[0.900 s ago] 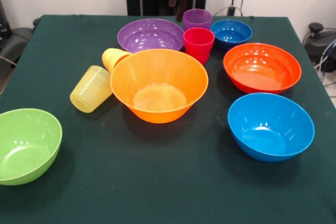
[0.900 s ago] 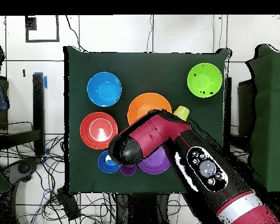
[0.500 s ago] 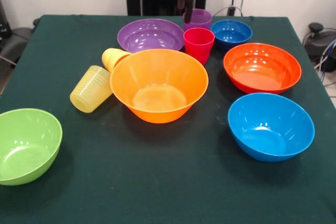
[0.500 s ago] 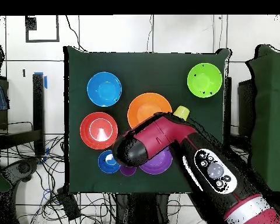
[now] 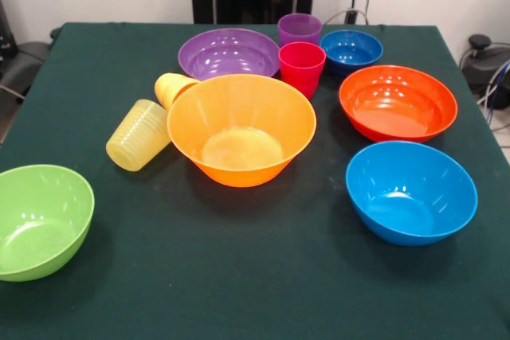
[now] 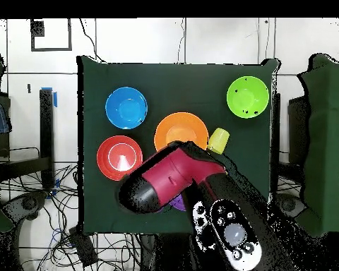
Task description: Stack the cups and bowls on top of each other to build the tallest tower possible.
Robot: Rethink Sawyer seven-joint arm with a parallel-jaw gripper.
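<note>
Dark green desk. Big orange-yellow bowl, purple bowl, red-orange bowl, light blue bowl, lime green bowl, little dark blue bowl. Cups: ribbed pale yellow cup, orange-yellow cup, red-pink cup, see-through purple cup. Arm is red and black.

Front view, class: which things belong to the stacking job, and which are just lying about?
Job: orange-yellow bowl, purple bowl, red-orange bowl, light blue bowl, lime green bowl, dark blue bowl, four cups.
Lying about: cables, green tablecloth.
</note>
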